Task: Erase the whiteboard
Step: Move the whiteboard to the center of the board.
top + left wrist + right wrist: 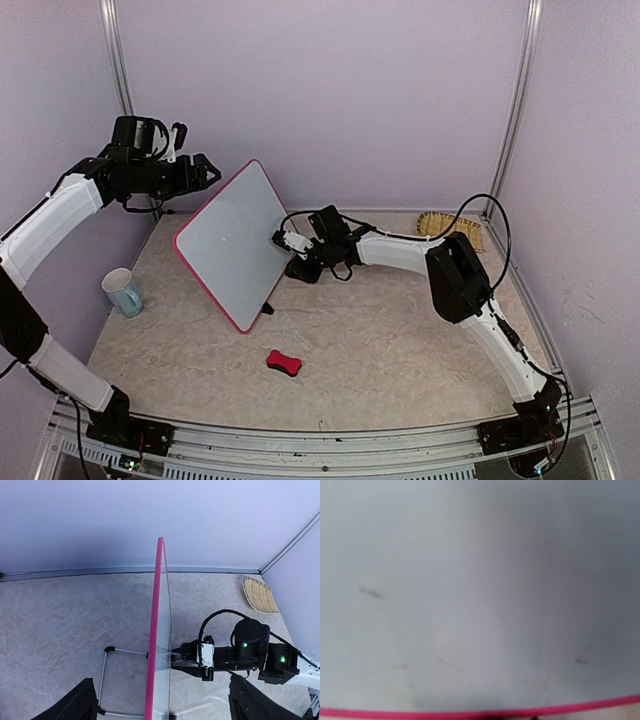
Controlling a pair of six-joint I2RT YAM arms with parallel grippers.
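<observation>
The whiteboard (232, 243), white with a pink-red frame, stands tilted at the table's centre-left. Its face (480, 580) fills the right wrist view and carries only faint grey smudges. From above it shows edge-on (156, 630) in the left wrist view. My left gripper (205, 172) hangs open beside the board's upper left corner. Its dark fingers (77, 705) stand wide near that corner without touching it. My right gripper (285, 241) reaches its fingers to the board's lower right edge (186, 652). Its fingers stand partly open.
A red eraser (283, 362) lies on the table in front of the board. A pale blue mug (122, 292) stands at the left, and a woven mat (452, 228) lies at the back right. The board's wire stand (104, 680) props it from behind.
</observation>
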